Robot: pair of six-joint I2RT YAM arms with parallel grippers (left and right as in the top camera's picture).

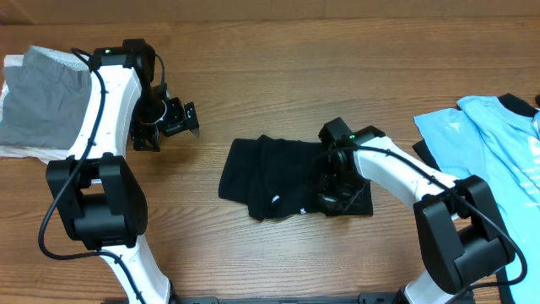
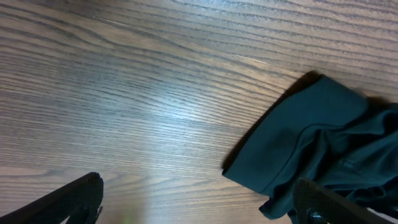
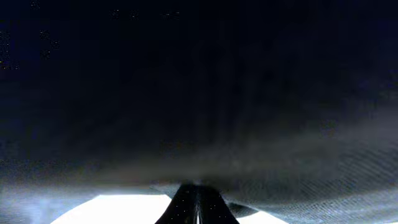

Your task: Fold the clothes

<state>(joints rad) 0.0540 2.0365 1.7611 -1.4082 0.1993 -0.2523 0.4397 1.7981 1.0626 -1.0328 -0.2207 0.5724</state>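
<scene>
Black shirt (image 3: pixel 199 93) fills our right wrist view: right gripper (image 1: pixel 334 189) pinches its edge, while left gripper (image 1: pixel 171 125) hangs spread wide above the wooden table (image 1: pixel 278 67).

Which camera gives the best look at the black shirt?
The overhead view: almost the whole black shirt shows, bunched up, its far end under the right arm. The left wrist view catches only one end; the right wrist view is nearly all dark cloth.

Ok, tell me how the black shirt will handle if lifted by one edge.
Probably floppy: the black shirt lies crumpled in soft folds, so it should sag rather than hold shape. Likely light, since the cloth looks thin. Pushed, it would probably bunch up on the smooth table rather than slide whole.
</scene>
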